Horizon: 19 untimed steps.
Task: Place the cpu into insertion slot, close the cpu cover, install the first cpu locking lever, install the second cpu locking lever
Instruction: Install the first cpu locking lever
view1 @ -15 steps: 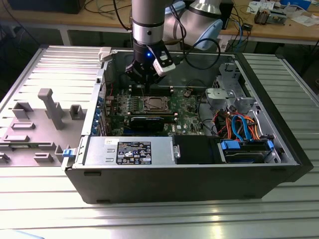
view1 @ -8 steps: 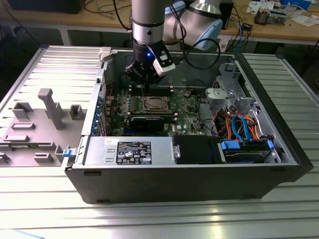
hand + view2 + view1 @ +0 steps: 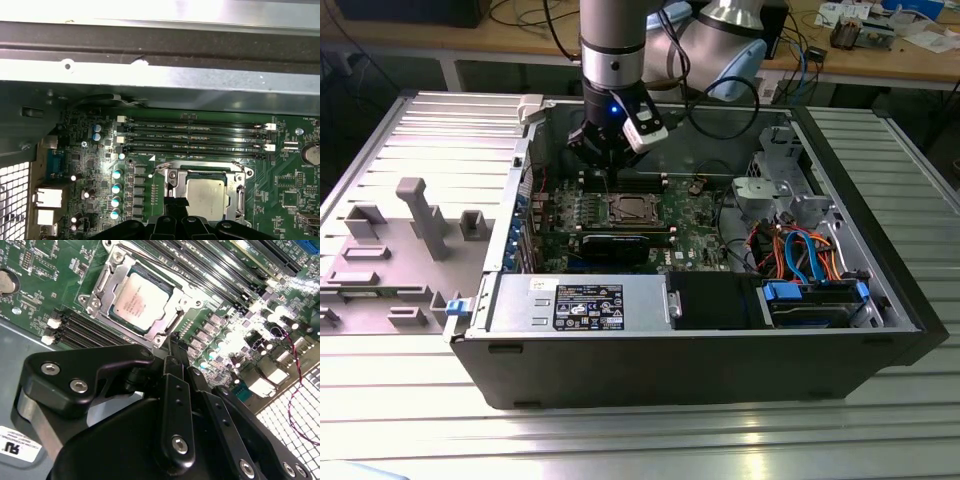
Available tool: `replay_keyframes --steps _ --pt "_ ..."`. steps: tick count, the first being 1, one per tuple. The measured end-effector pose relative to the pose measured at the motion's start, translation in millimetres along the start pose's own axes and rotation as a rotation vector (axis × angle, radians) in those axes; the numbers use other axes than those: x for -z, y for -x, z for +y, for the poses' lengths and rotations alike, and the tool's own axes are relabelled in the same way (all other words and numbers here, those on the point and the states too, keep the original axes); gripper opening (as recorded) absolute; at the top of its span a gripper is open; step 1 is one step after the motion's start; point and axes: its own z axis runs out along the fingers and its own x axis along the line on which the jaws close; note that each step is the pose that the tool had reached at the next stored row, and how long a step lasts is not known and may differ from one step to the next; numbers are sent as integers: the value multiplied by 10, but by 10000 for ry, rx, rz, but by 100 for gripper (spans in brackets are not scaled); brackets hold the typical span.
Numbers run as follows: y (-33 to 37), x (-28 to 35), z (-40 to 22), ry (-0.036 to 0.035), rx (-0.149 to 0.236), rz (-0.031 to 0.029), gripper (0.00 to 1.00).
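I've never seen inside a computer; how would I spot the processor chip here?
Look in the open black computer case, at the green circuit board on its floor. Just beside the long black memory slots sits a small square chip with a pale silvery face. Unlike those, it is square and shiny, ringed by a metal frame.

The counter (image 3: 620, 440) is a pale metal top of long ribbed slats. An open computer case (image 3: 670, 365) lies on it, open side up. Just beside the case, on the exterior view's left, a flat grey panel (image 3: 430, 140) lies on the slats. Grey moulded blocks and an upright grey post (image 3: 420, 215) stand on the panel. Bare slats show in front of the case and beyond it on the exterior view's right.
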Motion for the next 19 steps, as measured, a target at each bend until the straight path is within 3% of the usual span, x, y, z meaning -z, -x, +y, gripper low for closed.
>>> replay_keyframes --steps 12,16,19 --pt "-227 6 26 -1 0 -14 11" --pt "-255 87 36 16 0 -29 11" --pt "-281 97 85 28 1 -40 11"
